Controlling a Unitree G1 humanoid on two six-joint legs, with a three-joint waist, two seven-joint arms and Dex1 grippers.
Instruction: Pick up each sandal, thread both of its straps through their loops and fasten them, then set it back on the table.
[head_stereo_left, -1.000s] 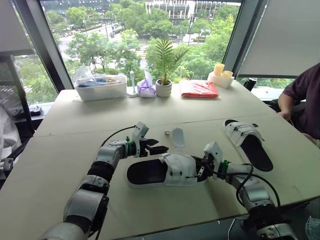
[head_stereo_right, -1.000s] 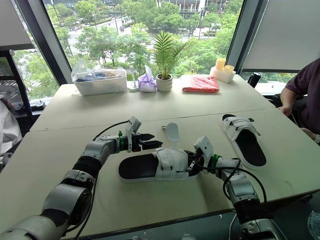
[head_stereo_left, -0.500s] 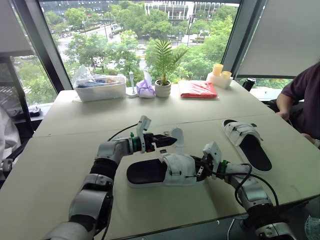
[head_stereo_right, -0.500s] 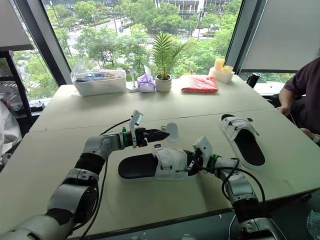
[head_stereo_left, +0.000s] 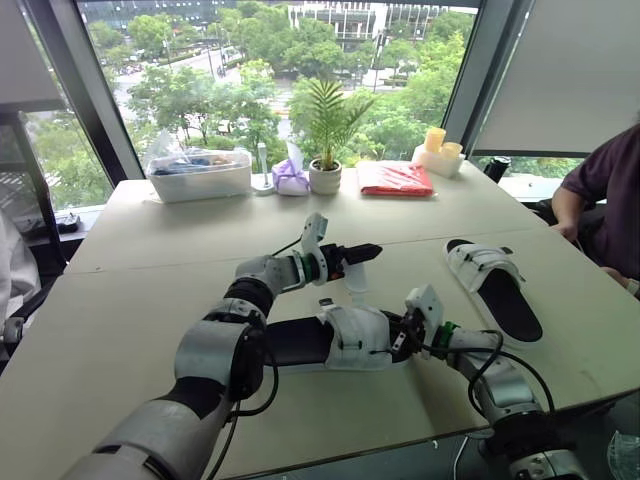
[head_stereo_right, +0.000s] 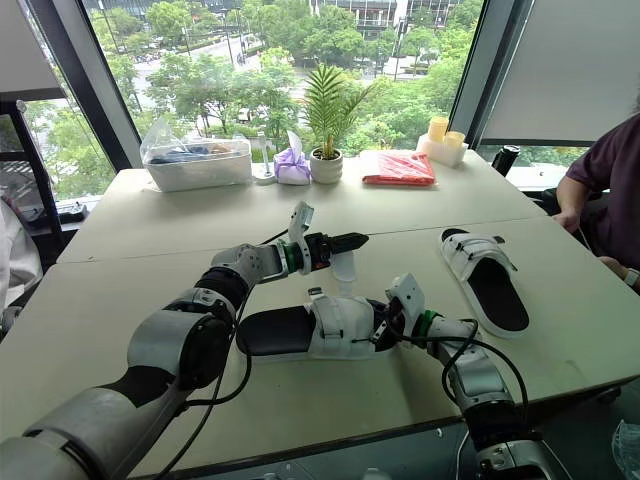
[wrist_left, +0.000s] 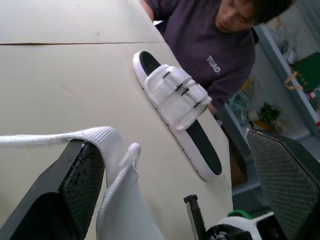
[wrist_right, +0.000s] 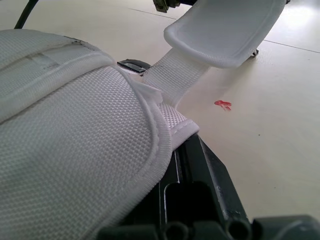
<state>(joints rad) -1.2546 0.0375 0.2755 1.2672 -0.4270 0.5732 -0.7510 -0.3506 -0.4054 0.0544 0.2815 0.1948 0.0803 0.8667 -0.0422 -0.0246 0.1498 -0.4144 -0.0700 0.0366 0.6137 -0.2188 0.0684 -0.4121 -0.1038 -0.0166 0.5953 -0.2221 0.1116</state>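
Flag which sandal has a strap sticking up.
The near sandal, at the right gripper: one strap stands free. On the far sandal both lie flat.

A pale tabletop (head_stereo_left: 120, 330) stands before tall windows (head_stereo_left: 250, 60) with dark frames; daylight and green trees (head_stereo_left: 200, 90) show outside. A white blind (head_stereo_left: 570, 70) hangs at the right, where a person (head_stereo_left: 600, 190) sits. A seam crosses the tabletop.

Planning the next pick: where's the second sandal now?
The second sandal lies on the right of the table in the eye views, right of the first sandal, near the seated person.
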